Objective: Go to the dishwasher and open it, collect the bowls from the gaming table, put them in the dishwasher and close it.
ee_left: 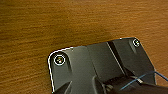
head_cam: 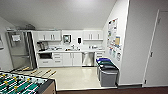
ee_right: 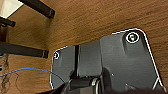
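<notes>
The dishwasher [head_cam: 88, 59] is the brushed steel front set under the counter [head_cam: 70, 50] in the kitchenette at the far end of the room, and its door stands closed. The gaming table [head_cam: 22, 85], with a green field, rods and yellow-handled bars, fills the near left corner of the head view. Both wrist views look down on brown wood-grain floor [ee_left: 62, 22] past the robot's dark plate.
A tall steel fridge [head_cam: 20, 50] stands left of the white cabinets [head_cam: 67, 59]. Grey bins with blue and green lids [head_cam: 107, 71] line the right wall, beside a white door [head_cam: 156, 50]. Pale floor [head_cam: 75, 76] leads to the counter. Black bars [ee_right: 25, 50] cross the right wrist view.
</notes>
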Controlling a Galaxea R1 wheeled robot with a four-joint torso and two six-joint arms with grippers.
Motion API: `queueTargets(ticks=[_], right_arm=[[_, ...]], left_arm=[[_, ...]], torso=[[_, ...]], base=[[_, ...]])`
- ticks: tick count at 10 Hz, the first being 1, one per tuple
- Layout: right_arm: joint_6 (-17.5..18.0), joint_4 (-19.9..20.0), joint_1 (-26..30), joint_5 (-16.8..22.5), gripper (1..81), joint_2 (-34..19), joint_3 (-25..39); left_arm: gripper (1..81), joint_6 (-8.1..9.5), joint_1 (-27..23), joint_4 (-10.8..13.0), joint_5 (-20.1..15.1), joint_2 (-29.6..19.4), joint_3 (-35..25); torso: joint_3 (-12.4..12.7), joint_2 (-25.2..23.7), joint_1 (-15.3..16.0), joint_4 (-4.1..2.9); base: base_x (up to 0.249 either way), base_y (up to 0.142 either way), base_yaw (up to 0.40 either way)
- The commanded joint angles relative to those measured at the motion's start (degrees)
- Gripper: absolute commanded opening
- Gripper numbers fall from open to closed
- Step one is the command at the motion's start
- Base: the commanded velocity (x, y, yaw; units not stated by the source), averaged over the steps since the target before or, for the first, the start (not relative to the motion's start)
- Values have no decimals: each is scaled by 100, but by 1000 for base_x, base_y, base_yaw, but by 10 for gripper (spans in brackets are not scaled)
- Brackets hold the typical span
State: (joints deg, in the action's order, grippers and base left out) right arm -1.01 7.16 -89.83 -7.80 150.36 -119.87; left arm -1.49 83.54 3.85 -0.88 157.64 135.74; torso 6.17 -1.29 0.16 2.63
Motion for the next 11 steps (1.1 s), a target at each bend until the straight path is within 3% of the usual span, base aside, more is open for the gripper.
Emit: queueTargets(ticks=[1,11], right_arm=[[-22,-83,400,253,811,-127,70],[-22,-83,382,253,811,-126,70]], left_arm=[[811,-27,-422,28,-229,-92,-48],[811,-27,-422,1,-229,-83,-21]], torso=[[0,0,0,0],[0,2,0,0]], base=[[227,0,0],[239,0,0]])
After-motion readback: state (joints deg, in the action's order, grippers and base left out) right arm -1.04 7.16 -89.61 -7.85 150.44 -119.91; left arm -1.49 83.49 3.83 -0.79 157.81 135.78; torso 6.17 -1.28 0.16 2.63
